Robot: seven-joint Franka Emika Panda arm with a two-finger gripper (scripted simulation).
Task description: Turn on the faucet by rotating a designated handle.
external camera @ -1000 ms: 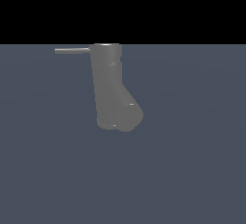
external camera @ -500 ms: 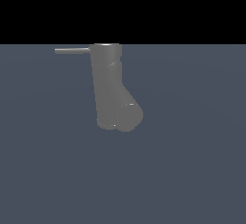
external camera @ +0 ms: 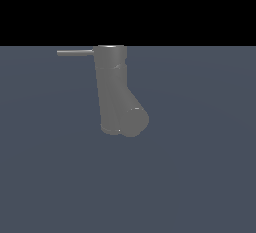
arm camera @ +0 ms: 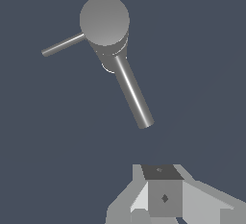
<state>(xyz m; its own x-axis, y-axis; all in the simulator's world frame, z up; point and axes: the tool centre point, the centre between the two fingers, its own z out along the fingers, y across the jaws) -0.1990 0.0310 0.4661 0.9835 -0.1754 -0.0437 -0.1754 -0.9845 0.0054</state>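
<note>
— Where does the pincer [arm camera: 163, 189] stand?

— Only the wrist view shows it, as pale grey and white blocks with a darker square face in the middle. The exterior view does not catch it at all.

— Is it wide, or closed on something?

— I cannot tell. The fingertips are not clearly shown, so the width of the gap is hidden. The part that shows touches nothing, and only bare blue-grey bench [arm camera: 202, 74] lies around it.

— And the faucet [external camera: 114, 92]?

— It is well apart from the pincer, out in front of it. The wrist camera looks down on its round flat top [arm camera: 104, 20]. In the exterior view it is a matte grey upright cylinder, leaning a little, with a short fat spout [external camera: 131, 122] branching off its upper part.

— The handle [external camera: 75, 52]?

— It is a thin straight rod sticking sideways from the faucet's top, level, toward the exterior view's left. In the wrist view the same rod [arm camera: 62, 45] leaves the left side of the round top, pointing off to that side.

— Anything nearer the pincer?

— Yes, the wrist view shows a second rod [arm camera: 132, 91], thicker and glossier. It runs from under the round top toward the pincer. Its free end is the nearest part of the faucet to the pincer, but a clear stretch of bench lies between them.
</note>
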